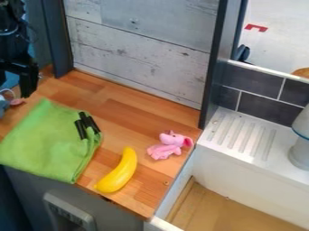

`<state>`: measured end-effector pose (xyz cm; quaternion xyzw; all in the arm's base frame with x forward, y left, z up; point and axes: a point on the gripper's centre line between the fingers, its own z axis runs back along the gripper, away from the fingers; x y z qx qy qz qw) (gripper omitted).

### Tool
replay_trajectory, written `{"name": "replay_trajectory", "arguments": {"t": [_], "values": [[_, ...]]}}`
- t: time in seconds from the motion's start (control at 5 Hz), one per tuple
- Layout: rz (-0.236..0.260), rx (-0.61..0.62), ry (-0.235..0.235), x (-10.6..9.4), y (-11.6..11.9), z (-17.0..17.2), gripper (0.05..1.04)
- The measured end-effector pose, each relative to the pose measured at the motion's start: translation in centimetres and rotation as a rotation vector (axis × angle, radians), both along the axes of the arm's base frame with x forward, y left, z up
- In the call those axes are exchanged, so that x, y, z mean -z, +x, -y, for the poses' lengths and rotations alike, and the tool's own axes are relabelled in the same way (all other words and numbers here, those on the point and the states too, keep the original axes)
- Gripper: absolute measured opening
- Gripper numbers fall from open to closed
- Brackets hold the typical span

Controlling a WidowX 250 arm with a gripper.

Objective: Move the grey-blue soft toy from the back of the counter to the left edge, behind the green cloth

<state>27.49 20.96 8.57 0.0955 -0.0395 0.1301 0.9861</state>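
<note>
The black two-finger gripper hangs above the wooden countertop's back left; whether it is apart or together cannot be told. Nearby lies a soft green cloth, reaching the front edge, small black pieces on top. Pinching a raised fold, clear of those, would grip best.

Banana between cloth and toy elephant.
</note>
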Motion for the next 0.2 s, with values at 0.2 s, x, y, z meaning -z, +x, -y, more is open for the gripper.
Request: {"name": "replay_trajectory", "arguments": {"t": [0.2], "values": [[-0.039, 0.079, -0.037, 0.07, -0.75, 2.17, 1.003]]}}
